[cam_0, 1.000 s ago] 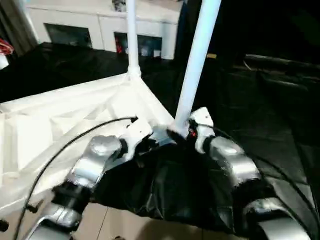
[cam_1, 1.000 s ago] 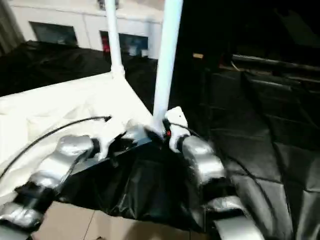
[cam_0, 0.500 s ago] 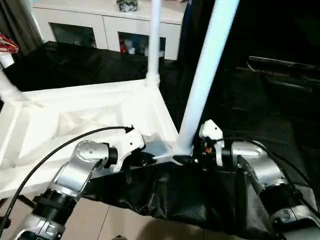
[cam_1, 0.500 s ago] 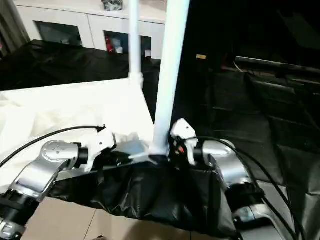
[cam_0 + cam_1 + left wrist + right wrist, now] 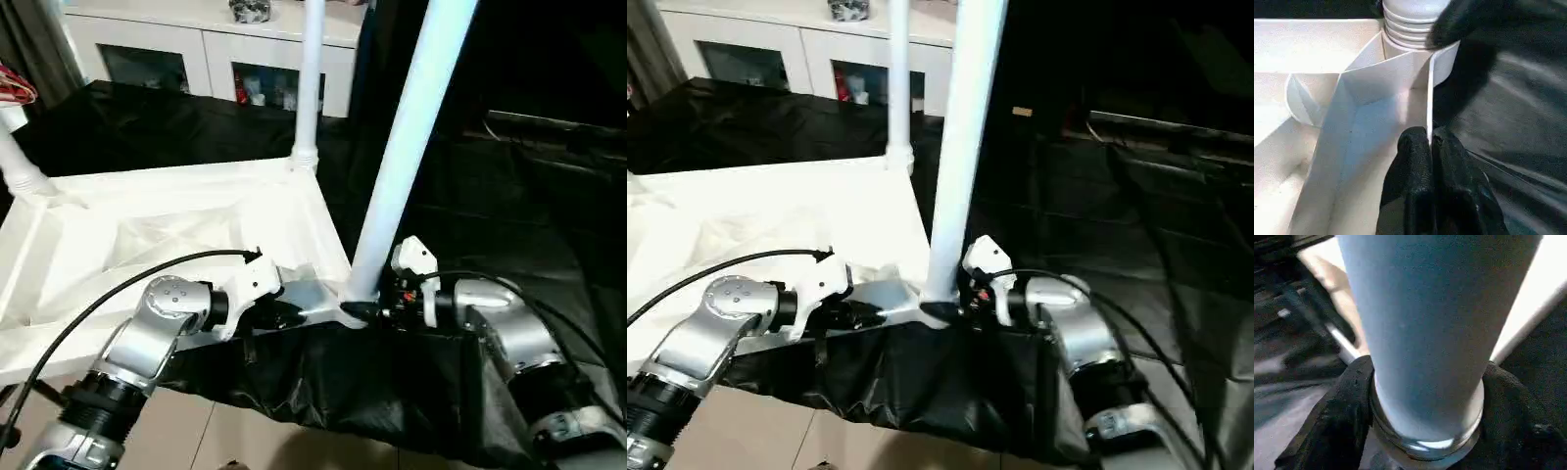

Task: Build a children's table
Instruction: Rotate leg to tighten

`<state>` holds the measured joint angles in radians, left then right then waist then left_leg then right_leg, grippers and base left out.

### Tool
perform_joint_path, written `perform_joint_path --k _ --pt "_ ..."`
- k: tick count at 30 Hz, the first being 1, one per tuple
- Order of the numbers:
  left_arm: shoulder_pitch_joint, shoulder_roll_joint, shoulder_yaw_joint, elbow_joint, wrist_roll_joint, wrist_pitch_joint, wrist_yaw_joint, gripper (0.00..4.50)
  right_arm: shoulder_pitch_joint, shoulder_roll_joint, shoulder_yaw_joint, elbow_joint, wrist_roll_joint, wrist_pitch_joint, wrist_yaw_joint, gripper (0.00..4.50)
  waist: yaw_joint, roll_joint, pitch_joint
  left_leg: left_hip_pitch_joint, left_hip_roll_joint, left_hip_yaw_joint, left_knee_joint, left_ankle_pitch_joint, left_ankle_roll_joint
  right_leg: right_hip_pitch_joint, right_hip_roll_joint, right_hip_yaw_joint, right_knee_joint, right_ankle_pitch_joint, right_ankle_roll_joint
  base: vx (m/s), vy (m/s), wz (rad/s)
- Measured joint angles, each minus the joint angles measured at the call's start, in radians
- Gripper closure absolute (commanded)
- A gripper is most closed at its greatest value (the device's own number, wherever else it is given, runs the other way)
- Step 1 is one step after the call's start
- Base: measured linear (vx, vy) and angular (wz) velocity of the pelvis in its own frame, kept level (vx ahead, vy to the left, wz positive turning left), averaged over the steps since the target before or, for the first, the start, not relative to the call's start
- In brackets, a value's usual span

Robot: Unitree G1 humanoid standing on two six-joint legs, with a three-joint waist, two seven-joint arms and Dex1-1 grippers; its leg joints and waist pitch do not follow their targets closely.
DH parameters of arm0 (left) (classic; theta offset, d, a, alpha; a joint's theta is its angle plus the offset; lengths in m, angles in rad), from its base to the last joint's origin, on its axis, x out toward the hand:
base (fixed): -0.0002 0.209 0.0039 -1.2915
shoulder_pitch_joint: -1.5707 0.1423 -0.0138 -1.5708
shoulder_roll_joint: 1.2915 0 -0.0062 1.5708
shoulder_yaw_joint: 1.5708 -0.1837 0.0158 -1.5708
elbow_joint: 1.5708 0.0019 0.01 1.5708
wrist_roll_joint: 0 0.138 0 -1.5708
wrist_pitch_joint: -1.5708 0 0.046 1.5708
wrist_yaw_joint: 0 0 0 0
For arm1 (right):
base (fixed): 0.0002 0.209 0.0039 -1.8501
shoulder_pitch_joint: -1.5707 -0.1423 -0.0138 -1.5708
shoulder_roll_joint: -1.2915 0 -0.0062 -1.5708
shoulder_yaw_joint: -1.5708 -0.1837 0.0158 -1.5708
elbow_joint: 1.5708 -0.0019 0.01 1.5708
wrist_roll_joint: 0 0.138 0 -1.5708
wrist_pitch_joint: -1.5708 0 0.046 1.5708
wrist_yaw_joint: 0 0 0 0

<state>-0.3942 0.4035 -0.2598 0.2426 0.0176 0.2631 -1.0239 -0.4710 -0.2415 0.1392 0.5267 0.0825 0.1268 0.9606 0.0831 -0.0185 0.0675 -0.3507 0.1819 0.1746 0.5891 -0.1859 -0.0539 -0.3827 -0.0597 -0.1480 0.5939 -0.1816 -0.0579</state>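
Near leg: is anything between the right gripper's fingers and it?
Nothing visible. The right gripper has a black finger on each side of the near leg, right at its base above the tabletop corner socket.

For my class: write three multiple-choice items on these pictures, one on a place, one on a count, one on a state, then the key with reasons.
1. Where does the right tool sit?
A. at the near leg's base
B. on the cabinet
C. on the floor

2. How many legs stand upright in the tabletop?
A. one
B. three
C. six

3. How is the left tool set?
A. wide open
B. shut on the tabletop's rim
C. holding a leg

Key: 1 A, its fingers flank the near leg. 2 B, a far leg and a left leg also stand. 3 B, the fingers pinch the thin wall.
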Motion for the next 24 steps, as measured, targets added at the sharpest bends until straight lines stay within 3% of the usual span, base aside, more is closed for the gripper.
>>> perform_joint_path --k 7,12,14,17,21,24 --pt "-0.100 -0.109 0.017 0.133 0.055 0.044 0.187 4.50 -0.074 0.176 -0.082 0.134 -0.047 -0.012 -0.434 1.75 -0.008 0.000 0.000 0.001 0.000 0.000 0.002 0.001 -0.001 0.001 0.000 0.000 0.000 0.000 0.000 0.000 0.000 0.00" --pt "-0.142 -0.163 0.019 0.182 0.077 0.058 0.266 4.50 -0.123 0.226 -0.099 0.217 -0.066 -0.060 -0.611 1.75 0.004 0.000 -0.001 -0.001 -0.001 0.000 0.000 0.000 0.000 0.000 -0.001 0.003 0.000 0.000 0.001 0.000 0.000 0.00" --pt "-0.147 -0.169 0.020 0.188 0.079 0.058 0.271 4.50 -0.127 0.229 -0.099 0.235 -0.077 -0.089 -0.627 1.75 0.007 0.000 -0.001 -0.001 -0.002 0.001 -0.002 0.000 0.000 0.000 -0.001 0.004 0.000 0.000 0.000 0.000 0.000 0.00" --pt "-0.148 -0.171 0.021 0.187 0.082 0.058 0.272 4.50 -0.128 0.230 -0.112 0.243 -0.075 -0.097 -0.610 1.03 0.007 0.000 -0.001 -0.002 -0.002 0.001 -0.004 0.000 0.000 -0.001 -0.001 0.005 0.000 0.001 -0.001 0.000 0.000 0.00" --pt "-0.139 -0.158 0.023 0.173 0.080 0.055 0.259 4.50 -0.128 0.216 -0.119 0.243 -0.064 -0.098 -0.533 0.77 0.004 0.000 -0.001 -0.002 -0.002 0.002 -0.003 0.000 0.000 -0.001 -0.001 0.006 0.000 0.001 -0.001 0.000 0.000 0.00" --pt "-0.115 -0.131 0.023 0.141 0.070 0.043 0.224 4.50 -0.128 0.160 -0.082 0.243 -0.055 -0.114 -0.408 0.63 0.000 0.000 0.000 -0.002 -0.002 0.002 -0.003 0.000 0.000 -0.001 0.000 0.006 0.000 0.000 -0.001 0.000 0.000 0.00"
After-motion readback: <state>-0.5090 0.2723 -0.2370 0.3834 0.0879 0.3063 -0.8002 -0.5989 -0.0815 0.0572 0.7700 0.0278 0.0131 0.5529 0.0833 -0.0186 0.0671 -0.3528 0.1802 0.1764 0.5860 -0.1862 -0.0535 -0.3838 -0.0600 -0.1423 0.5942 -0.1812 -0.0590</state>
